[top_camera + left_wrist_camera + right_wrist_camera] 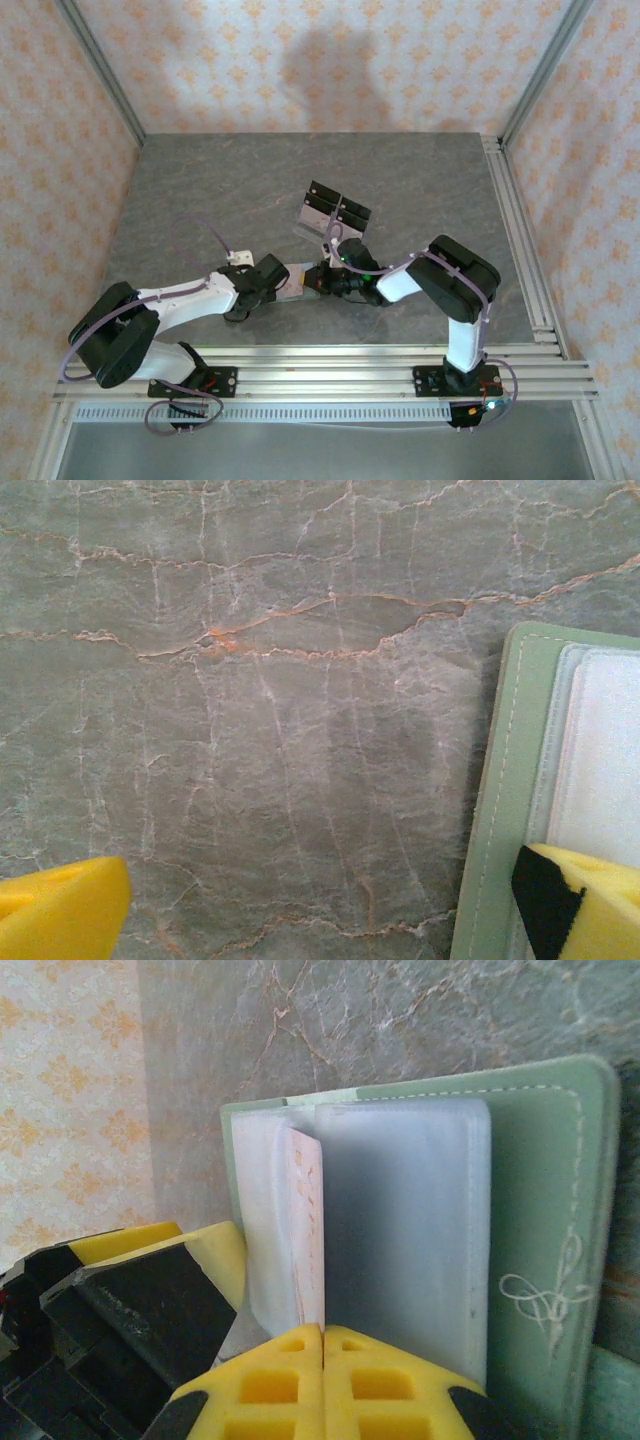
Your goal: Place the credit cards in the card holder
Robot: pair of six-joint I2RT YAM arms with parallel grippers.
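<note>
Right wrist view: the right gripper (pixel 322 1348) is clenched on a pale pink credit card (pixel 307 1220). The card stands on edge, poking between the clear sleeves (pixel 400 1220) of the card holder (pixel 545 1210), which lies open on the table (pixel 400 1010). The left gripper (pixel 320 908) is spread wide, grasping nothing — one yellow finger (pixel 590 905) sits over the holder's near edge, apparently pinning it. The card looks light, stiff and slick, so a pinch on its trailing short edge suits it and leaves the leading edge free to slide. The holder looks soft and floppy — its sleeves will likely buckle or shift if pushed off-line, so steady it by the cover, not the plastic.
</note>
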